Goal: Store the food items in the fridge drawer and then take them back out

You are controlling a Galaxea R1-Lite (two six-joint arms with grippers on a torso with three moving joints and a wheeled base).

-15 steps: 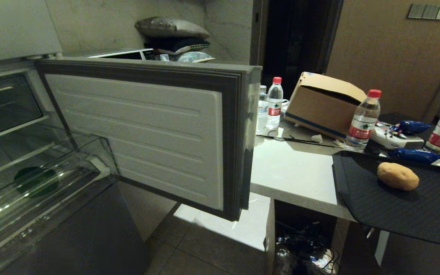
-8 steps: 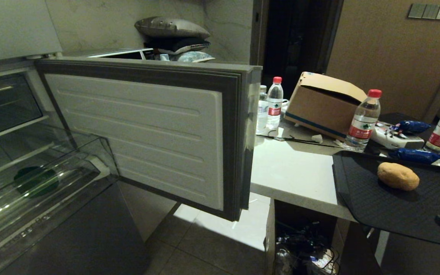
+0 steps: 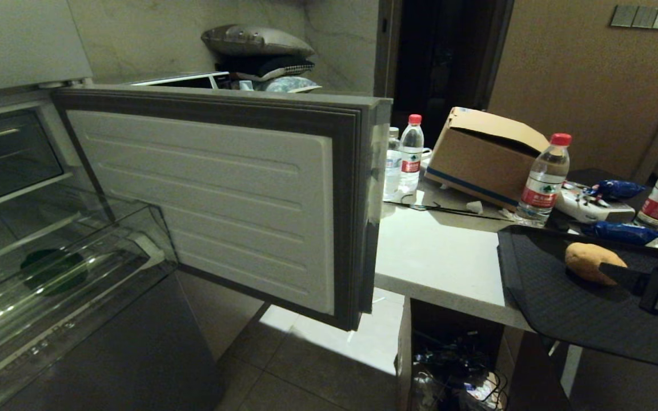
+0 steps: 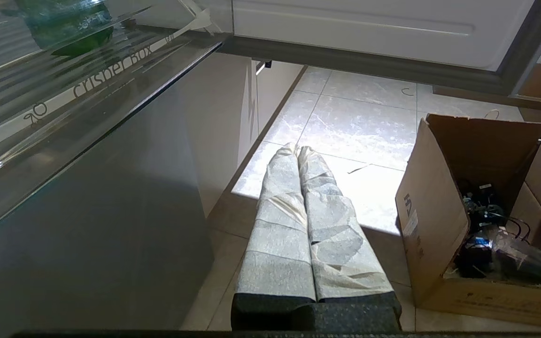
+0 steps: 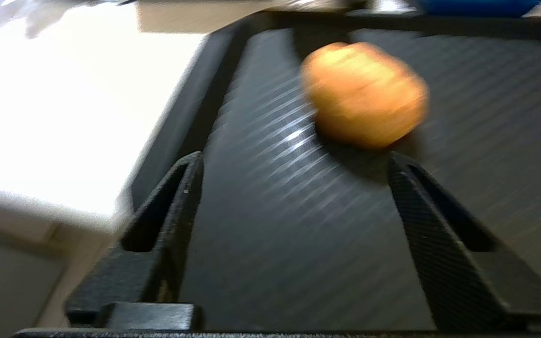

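Observation:
A tan potato (image 3: 589, 260) lies on the black ribbed mat (image 3: 546, 297) on the counter at the right. My right gripper (image 3: 612, 271) comes in from the right edge, just in front of the potato. In the right wrist view the potato (image 5: 364, 94) sits just beyond the open right gripper (image 5: 295, 158), nearer one fingertip, with nothing between the fingers. The fridge stands open, white ribbed door face showing. A dark green item (image 3: 53, 271) rests in its clear bin (image 3: 106, 228). My left gripper (image 4: 297, 149) hangs shut and empty above the floor tiles, below that green item (image 4: 66, 23).
Red-capped water bottles (image 3: 543, 180), a cardboard box (image 3: 486, 157), blue packets (image 3: 620, 231) and a white device (image 3: 589, 208) crowd the counter behind the mat. An open box of cables (image 3: 454, 359) stands on the floor under the counter. The lowest grey panel (image 4: 87, 211) is beside the left gripper.
My right arm has risen into the head view from the lower right edge and is still moving, short of the potato. Nothing else has moved.

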